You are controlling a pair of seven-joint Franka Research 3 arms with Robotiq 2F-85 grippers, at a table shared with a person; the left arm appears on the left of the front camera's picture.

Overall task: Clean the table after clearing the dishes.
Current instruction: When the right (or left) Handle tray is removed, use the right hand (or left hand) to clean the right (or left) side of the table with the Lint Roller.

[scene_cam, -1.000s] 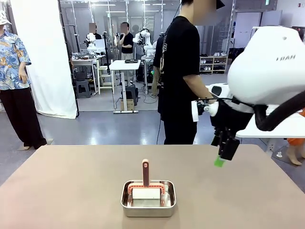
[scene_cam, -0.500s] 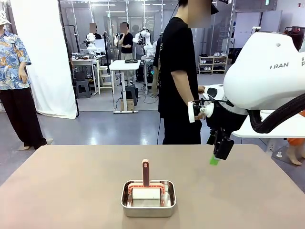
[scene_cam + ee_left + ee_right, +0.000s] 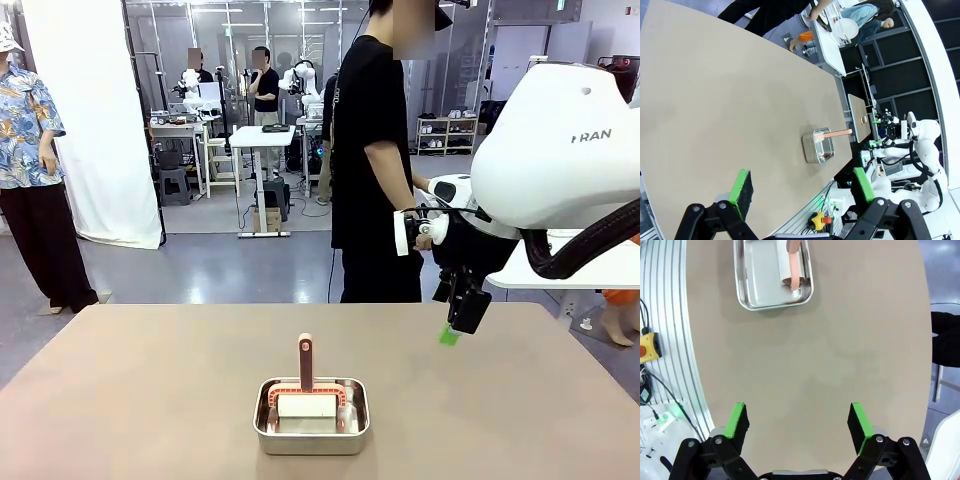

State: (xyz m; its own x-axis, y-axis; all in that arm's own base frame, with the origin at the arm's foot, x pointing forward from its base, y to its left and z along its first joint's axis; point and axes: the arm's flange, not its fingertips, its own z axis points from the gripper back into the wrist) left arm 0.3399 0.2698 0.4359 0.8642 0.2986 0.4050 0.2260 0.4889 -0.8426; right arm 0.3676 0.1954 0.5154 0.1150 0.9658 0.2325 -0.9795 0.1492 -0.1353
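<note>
The counter (image 3: 150, 380), a wide taupe-brown top, lay bare apart from one thing near the robot's edge at the middle: a shiny steel pan (image 3: 311, 441). A white roller (image 3: 305, 405) rested inside the pan, its pink handle pointing up. No marks or spills could be made out on the surface.

The right tool (image 3: 797, 421) hung above the far right part of the counter, pointing straight down, with its green pads spread wide and nothing between them. The pan lay well apart from it. The left tool (image 3: 801, 186) hung above the counter's left side, also fully spread and holding nothing, with the pan well off from it too.

A person in black (image 3: 375, 170) stood at the far side, turned toward a white side table (image 3: 570, 272) on the right.

Judging from this, the clearing of dishes seemed finished, since the pan was all the counter carried. The cleaning itself seemed not yet begun: the roller sat untouched in its pan. What remained was picking it up and running it over the top.
</note>
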